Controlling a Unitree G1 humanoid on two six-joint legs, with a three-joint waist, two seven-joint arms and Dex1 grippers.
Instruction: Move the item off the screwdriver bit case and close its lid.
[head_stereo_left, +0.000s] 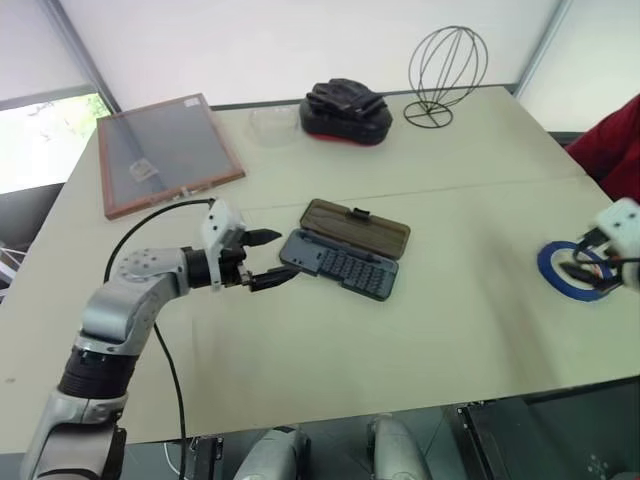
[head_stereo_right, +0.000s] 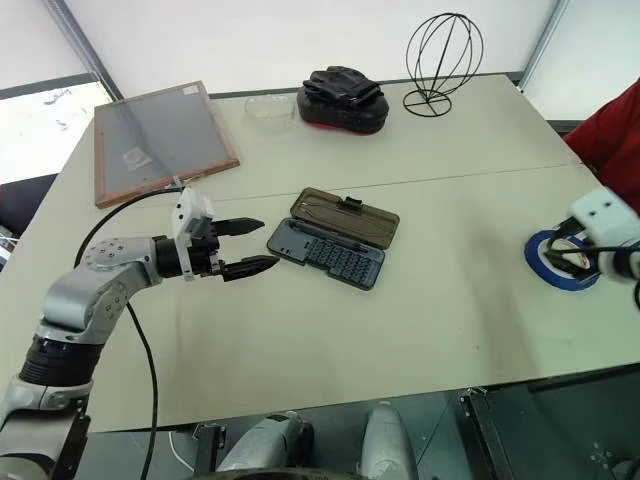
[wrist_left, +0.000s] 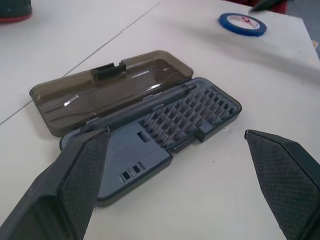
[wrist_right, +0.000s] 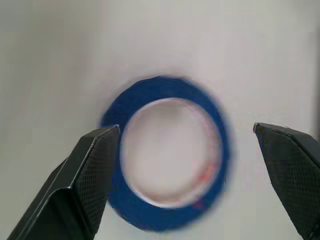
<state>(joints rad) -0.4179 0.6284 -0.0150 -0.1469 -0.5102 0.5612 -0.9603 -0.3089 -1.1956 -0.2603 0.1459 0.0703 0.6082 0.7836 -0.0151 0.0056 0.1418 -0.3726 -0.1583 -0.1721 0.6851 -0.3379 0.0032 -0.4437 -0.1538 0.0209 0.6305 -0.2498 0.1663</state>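
Note:
The screwdriver bit case (head_stereo_left: 338, 267) lies open in the middle of the table, its grey-blue tray showing rows of bits. Its smoky brown lid (head_stereo_left: 358, 228) lies flat behind the tray. Nothing rests on the case. My left gripper (head_stereo_left: 285, 256) hovers open just left of the tray's near end, and in the left wrist view its fingers (wrist_left: 75, 185) frame the case (wrist_left: 165, 125). The item, a blue tape roll (head_stereo_left: 560, 268), lies flat on the table at the far right. My right gripper (head_stereo_left: 585, 262) hangs open over the tape (wrist_right: 172, 85), not gripping it.
A wood-framed grey panel (head_stereo_left: 165, 150) lies at the back left. A clear bowl (head_stereo_left: 272, 122), a black pouch with a red base (head_stereo_left: 346, 112) and a wire globe stand (head_stereo_left: 447, 70) stand along the back. A person's red sleeve (head_stereo_left: 615, 145) is at the right edge.

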